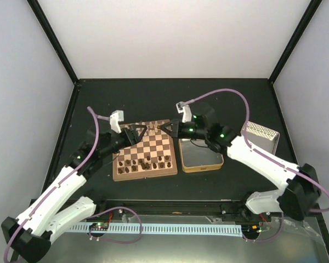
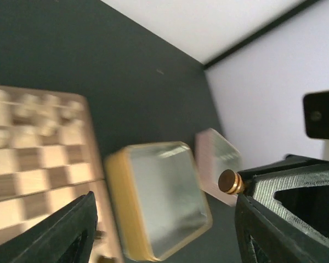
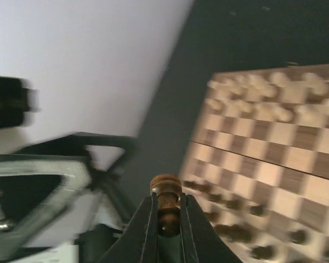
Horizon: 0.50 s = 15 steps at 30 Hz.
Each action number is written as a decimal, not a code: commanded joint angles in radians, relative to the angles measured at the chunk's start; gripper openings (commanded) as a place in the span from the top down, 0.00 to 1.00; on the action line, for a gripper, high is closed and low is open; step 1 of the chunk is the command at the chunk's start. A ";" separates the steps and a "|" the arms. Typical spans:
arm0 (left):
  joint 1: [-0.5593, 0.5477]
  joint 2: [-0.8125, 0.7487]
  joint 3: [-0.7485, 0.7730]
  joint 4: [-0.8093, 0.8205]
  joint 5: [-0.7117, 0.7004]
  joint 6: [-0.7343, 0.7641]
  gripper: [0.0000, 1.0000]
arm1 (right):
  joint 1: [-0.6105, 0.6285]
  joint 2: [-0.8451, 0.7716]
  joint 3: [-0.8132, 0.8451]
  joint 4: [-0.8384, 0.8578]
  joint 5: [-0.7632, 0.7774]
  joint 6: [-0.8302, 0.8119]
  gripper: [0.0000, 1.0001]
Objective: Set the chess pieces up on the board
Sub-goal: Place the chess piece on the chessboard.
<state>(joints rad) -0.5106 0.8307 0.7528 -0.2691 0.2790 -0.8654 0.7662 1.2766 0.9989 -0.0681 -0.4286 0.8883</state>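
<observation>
The board lies mid-table, with dark brown chess pieces on its near rows and pale cream ones on its far rows. My right gripper hovers over the board's far right corner. In the right wrist view it is shut on a dark brown chess piece, above the board and its dark pieces. My left gripper is over the far middle of the board. In the left wrist view it is wide open and empty, facing the right gripper.
A shiny square metal tin sits just right of the board and also shows in the left wrist view. Another open box lies farther right. Enclosure walls stand at the left, back and right.
</observation>
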 commanded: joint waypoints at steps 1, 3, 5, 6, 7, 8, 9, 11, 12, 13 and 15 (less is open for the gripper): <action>0.016 -0.092 0.027 -0.269 -0.322 0.186 0.28 | 0.054 0.168 0.180 -0.510 0.212 -0.309 0.99; 0.020 -0.124 0.040 -0.331 -0.393 0.226 0.28 | 0.091 0.263 0.280 -0.624 0.289 -0.370 0.99; 0.023 -0.152 0.047 -0.383 -0.440 0.258 0.27 | 0.125 0.358 0.378 -0.728 0.342 -0.415 0.99; 0.024 -0.164 0.050 -0.401 -0.452 0.268 0.27 | 0.145 0.402 0.422 -0.770 0.363 -0.432 0.99; 0.026 -0.177 0.052 -0.417 -0.462 0.277 0.27 | 0.161 0.442 0.460 -0.799 0.380 -0.447 0.99; 0.027 -0.188 0.052 -0.431 -0.470 0.282 0.27 | 0.175 0.478 0.490 -0.827 0.385 -0.462 0.99; 0.028 -0.199 0.050 -0.444 -0.477 0.287 0.27 | 0.189 0.513 0.522 -0.860 0.391 -0.473 0.99; 0.029 -0.220 0.047 -0.459 -0.489 0.290 0.26 | 0.212 0.572 0.572 -0.904 0.412 -0.490 0.99; 0.030 -0.227 0.047 -0.466 -0.495 0.292 0.26 | 0.220 0.595 0.592 -0.919 0.420 -0.495 0.98; 0.032 -0.234 0.047 -0.473 -0.500 0.292 0.26 | 0.227 0.615 0.606 -0.931 0.421 -0.502 0.98; 0.032 -0.243 0.048 -0.479 -0.506 0.298 0.26 | 0.238 0.650 0.628 -0.947 0.418 -0.512 0.97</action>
<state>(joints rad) -0.4866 0.6098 0.7643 -0.6838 -0.1631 -0.6094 0.9833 1.8847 1.5639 -0.8795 -0.0700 0.4438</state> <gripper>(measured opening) 0.736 0.068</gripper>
